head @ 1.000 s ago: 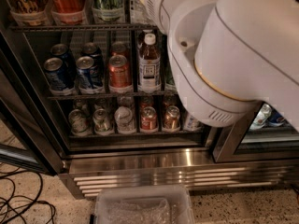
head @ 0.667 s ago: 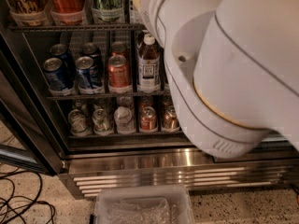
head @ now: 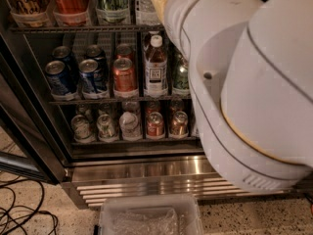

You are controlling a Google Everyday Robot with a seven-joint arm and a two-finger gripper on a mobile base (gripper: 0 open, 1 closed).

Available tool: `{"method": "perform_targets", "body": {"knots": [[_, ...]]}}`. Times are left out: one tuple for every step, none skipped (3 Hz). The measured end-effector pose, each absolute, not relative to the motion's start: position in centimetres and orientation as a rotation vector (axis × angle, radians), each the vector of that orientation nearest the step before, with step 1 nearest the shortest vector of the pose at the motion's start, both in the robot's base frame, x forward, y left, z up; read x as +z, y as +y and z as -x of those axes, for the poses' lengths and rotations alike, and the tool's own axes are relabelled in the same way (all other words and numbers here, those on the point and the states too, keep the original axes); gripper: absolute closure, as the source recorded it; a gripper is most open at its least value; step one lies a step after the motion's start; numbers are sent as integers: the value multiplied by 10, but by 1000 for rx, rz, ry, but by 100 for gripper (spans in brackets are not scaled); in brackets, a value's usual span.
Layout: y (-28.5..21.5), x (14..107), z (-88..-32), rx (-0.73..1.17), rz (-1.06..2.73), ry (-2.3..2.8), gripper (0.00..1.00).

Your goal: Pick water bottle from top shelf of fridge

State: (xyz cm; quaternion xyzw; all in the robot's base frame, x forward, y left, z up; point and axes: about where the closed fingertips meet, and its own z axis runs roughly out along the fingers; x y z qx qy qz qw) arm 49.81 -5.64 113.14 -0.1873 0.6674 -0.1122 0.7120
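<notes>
The fridge (head: 142, 166) stands open in front of me, with wire racks of drinks. On the top shelf (head: 73, 29) only the lower part of the clear ribbed water bottle (head: 145, 4) shows, to the right of a green bottle (head: 113, 3) and a red cola bottle (head: 72, 3). My white arm (head: 254, 92) fills the right side and reaches up past the water bottle's right side. The gripper itself is hidden beyond the arm and the top edge of the view.
A brown tea bottle with a white cap (head: 155, 65) and several cans (head: 124, 75) stand on the middle rack, with more cans (head: 155, 124) below. The open glass door (head: 22, 146) is at the left. Cables (head: 22, 214) and a clear plastic bin (head: 149, 217) lie on the floor.
My arm has swung lower and to the right, covering more of the fridge's right side. The drinks have not moved.
</notes>
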Motion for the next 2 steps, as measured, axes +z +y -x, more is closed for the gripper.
{"method": "perform_targets", "body": {"knots": [[-55,1128,-498,-232,451,1466,100],[-59,1104,-495,-104,493,1448,100]]}}
